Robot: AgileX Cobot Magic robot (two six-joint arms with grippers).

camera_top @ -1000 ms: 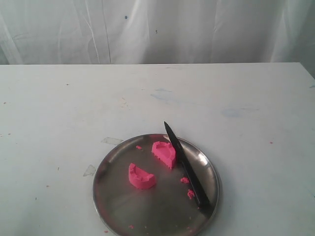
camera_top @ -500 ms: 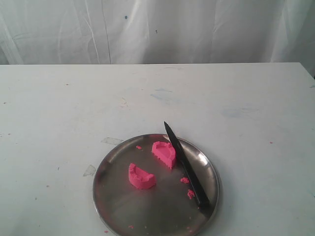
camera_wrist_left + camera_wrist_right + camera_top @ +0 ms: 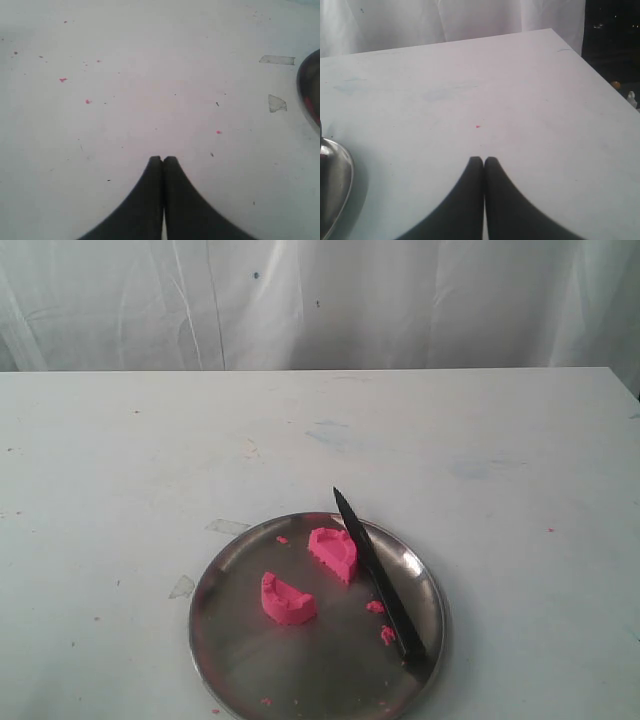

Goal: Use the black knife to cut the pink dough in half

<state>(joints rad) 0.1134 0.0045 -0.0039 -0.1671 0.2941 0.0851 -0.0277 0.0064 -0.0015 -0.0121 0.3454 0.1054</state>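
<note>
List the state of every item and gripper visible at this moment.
pink dough: cut into two halves, lying apart on the steel plate.
black knife: lying unheld across the steel plate, blade beside one half.
steel plate: flat on the table, pink crumbs on it.
left gripper: shut, empty.
right gripper: shut, empty.

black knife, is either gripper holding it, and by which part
No. The black knife lies on the plate; left gripper and right gripper are shut, empty.
</note>
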